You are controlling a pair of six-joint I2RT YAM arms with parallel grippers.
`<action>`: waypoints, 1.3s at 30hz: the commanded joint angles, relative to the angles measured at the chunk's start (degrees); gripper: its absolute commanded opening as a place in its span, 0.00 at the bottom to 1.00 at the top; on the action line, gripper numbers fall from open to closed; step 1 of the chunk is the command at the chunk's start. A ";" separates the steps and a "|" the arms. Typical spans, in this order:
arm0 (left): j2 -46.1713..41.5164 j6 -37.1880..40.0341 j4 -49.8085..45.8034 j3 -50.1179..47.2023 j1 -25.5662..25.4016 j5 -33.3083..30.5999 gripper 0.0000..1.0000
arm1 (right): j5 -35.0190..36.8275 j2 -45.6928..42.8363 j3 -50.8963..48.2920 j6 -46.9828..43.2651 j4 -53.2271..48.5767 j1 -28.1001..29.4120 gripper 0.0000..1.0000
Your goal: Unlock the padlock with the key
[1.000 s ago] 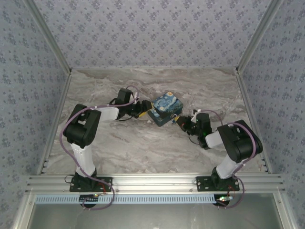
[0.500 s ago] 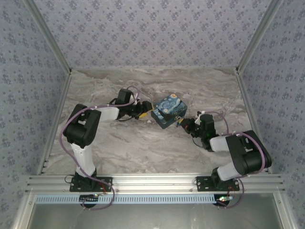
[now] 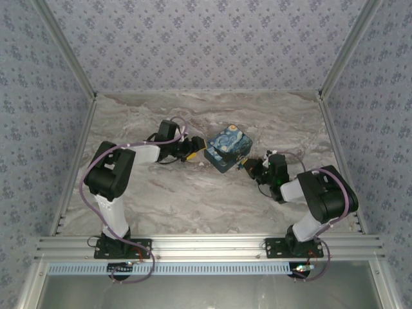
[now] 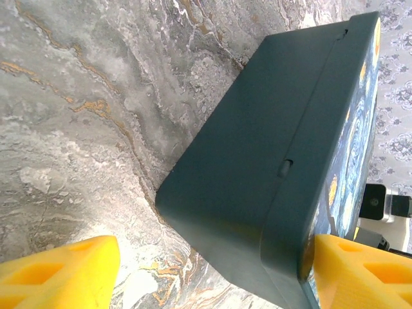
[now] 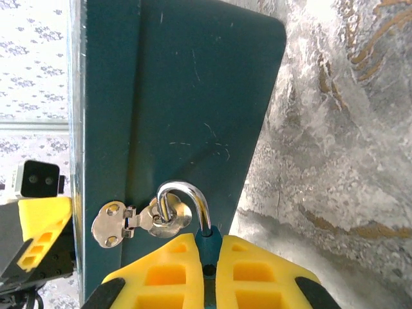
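Near mid-bench, top view: the blue box (image 3: 227, 147) with the starry painted lid rests on the marbled bench (image 3: 193, 199), and I have an arm reaching in from each side. The left pincer (image 3: 195, 153) stands at the box's 9 o'clock. The right pincer (image 3: 245, 166) stands at its 4 o'clock, close against the near-right wall.

Left wrist view: the left pincer (image 4: 215, 244) is spread wide, with one yellow finger (image 4: 61, 270) at 7 o'clock in the frame and the other at 5 o'clock. A corner of the box (image 4: 257, 161) lies between them. Bare bench (image 4: 77, 129) separates the 7 o'clock finger from the box wall. The 5 o'clock finger sits just beside the painted lid, and I cannot tell whether the two touch.

Right wrist view: the plain dark wall of the box (image 5: 180, 96) runs from 12 o'clock down to the fingers. The padlock (image 5: 205, 215) sits at 6 o'clock, its pale shackle threaded through the ring of a metal hasp (image 5: 122, 223) that lies at the shackle's 9 o'clock. The right pincer (image 5: 207, 239) is pinched narrow, its yellow fingers almost meeting, with the padlock's small body caught in the slit between the tips. I cannot tell whether the shackle is latched.
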 commanded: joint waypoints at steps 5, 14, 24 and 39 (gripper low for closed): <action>-0.77 0.48 -5.32 -2.95 0.67 -4.94 0.78 | 5.46 0.47 1.01 2.55 0.84 -1.70 0.09; -3.36 1.66 -6.11 -2.38 0.78 -4.99 0.83 | 4.12 1.54 2.62 2.46 -0.94 -2.26 0.09; -3.65 1.41 -6.18 0.28 -2.95 -4.52 0.88 | 3.22 3.64 4.56 2.10 -1.42 -0.35 0.09; -5.53 3.40 -8.80 4.35 -5.78 -9.45 0.99 | 3.96 3.78 3.73 1.94 -1.25 1.10 0.09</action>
